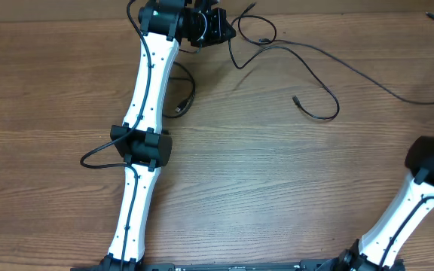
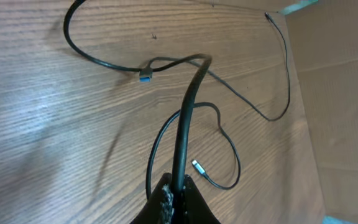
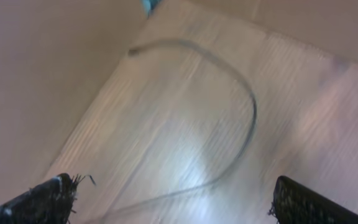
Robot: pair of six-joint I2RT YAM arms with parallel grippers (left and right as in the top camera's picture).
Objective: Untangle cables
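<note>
Several thin black cables (image 1: 285, 47) lie spread over the far half of the surface (image 1: 277, 188), looped loosely and crossing near the far edge rather than bunched. Overhead, the left tool (image 1: 206, 26) sits at the far edge, left of centre, where the strands meet. One short strand curls out to a plug end (image 1: 296, 99) near the middle, and another strand (image 1: 180, 111) lies just beside the left arm (image 1: 145, 98). The right arm (image 1: 428, 169) stands at the right edge, well apart from the cluster, its tool out of this view. Left wrist: the left tool is pressed together, pinching the held strand (image 2: 182, 130), which rises from the fingers and bends over near a blue plug (image 2: 145, 76). A thinner loop ending in a silver plug (image 2: 196, 165) passes beneath it; whether they touch cannot be told. Right wrist: the right tool (image 3: 173, 205) is spread wide with nothing between its fingers. A blurred strand (image 3: 252, 118) curves across the surface ahead, close to an edge and apart from both fingers. Risks, as judged:
- Pulling the held strand with nothing pinning the others may drag the whole cluster and tighten the crossings.
- The thin strand may slip from the pinch.
- Strands near the edges may slide off the surface.
- The strand beside the left arm may snag on it.
</note>
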